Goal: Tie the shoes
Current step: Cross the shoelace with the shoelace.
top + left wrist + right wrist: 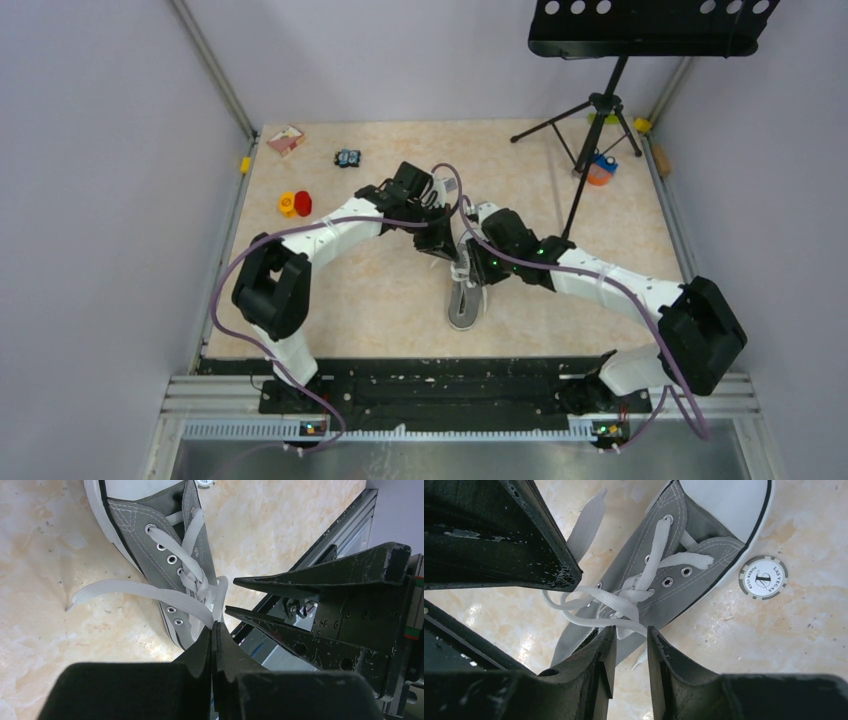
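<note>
**Grey shoe (463, 305) lies up-and-down mid-frame; left gripper (214, 627) clamped on laces (150, 591)**

In the overhead view the shoe rests on the table (380, 290) near the centre of the frame. Its long axis runs almost straight up and down the picture, with a slight tilt. Its lower end shows below the two grippers. The upper part is hidden under them, so from above I cannot tell which end is the toe.

In the left wrist view the white toe cap (145, 490) points to the top of the frame. In the right wrist view it points to the upper right, and a poker chip (763, 577) lies just beside the sole.

The left gripper's fingers are pressed together on the white laces, which run from the eyelets down to its tips. The right gripper (631, 632) has its fingers apart. One lace strand crosses at the mouth of the gap, not pinched.
</note>
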You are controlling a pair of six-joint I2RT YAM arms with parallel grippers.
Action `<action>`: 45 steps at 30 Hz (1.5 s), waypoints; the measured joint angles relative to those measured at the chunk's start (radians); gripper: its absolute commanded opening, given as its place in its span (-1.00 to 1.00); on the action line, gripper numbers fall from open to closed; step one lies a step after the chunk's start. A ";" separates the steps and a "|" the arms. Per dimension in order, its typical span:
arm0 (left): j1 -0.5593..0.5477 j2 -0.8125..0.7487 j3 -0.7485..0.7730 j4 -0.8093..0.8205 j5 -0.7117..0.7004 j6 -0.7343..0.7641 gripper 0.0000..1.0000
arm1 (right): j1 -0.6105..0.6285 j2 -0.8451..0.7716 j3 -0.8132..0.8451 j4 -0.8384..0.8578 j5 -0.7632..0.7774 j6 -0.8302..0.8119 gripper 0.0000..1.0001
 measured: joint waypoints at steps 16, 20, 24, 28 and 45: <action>0.000 0.002 0.000 -0.005 0.000 0.005 -1.00 | -0.062 0.046 -0.002 0.056 -0.076 -0.026 -0.36; 0.000 0.007 0.000 -0.006 0.000 0.005 -1.00 | -0.069 0.080 -0.013 0.082 -0.104 -0.027 -0.37; 0.000 0.014 0.000 -0.006 0.000 0.005 -1.00 | -0.069 0.093 -0.015 0.098 -0.131 -0.027 -0.55; 0.000 0.016 0.000 -0.006 0.000 0.005 -1.00 | -0.069 0.093 -0.018 0.120 -0.150 -0.026 -1.00; -0.001 0.016 -0.017 -0.023 -0.026 0.032 -1.00 | -0.069 -0.035 -0.085 0.108 -0.072 -0.006 -1.00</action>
